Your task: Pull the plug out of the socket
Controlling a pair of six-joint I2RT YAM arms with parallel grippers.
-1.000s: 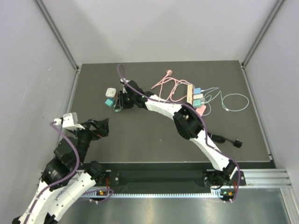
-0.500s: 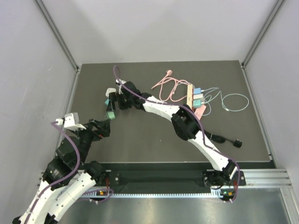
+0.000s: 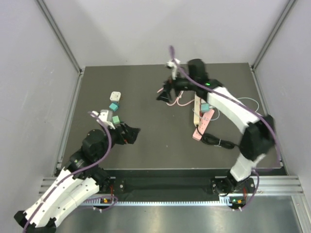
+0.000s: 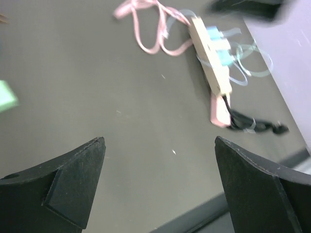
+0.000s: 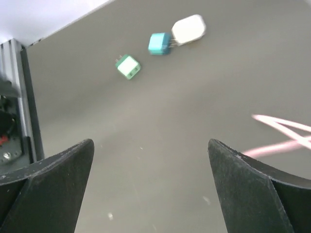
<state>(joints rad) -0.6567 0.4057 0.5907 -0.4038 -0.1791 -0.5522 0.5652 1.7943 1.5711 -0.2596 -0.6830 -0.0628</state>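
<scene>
R gripper [image 3: 163, 95], jaws spread wide & empty, hovers w/ the teal plug [image 3: 205, 106] at its 3 o'clock. Plug sits in the cream power strip [image 3: 197, 115], long axis approx 12–6. L gripper [image 3: 133, 134], also spread & empty, is well apart toward 8 o'clock, so R arm is nearer. Dark matte tabletop [image 3: 155, 148]; pink cable [image 3: 177, 100] just beside strip; grey walls [image 3: 146, 34] close round.

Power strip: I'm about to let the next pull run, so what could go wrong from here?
The power strip lies unheld with two blue plugs in it. Both the left gripper and the right gripper are open and away from it. A one-handed pull may drag the strip along instead of freeing a plug. The pink cable loops right beside the sockets, so the fingers could snag it on the way in.
</scene>
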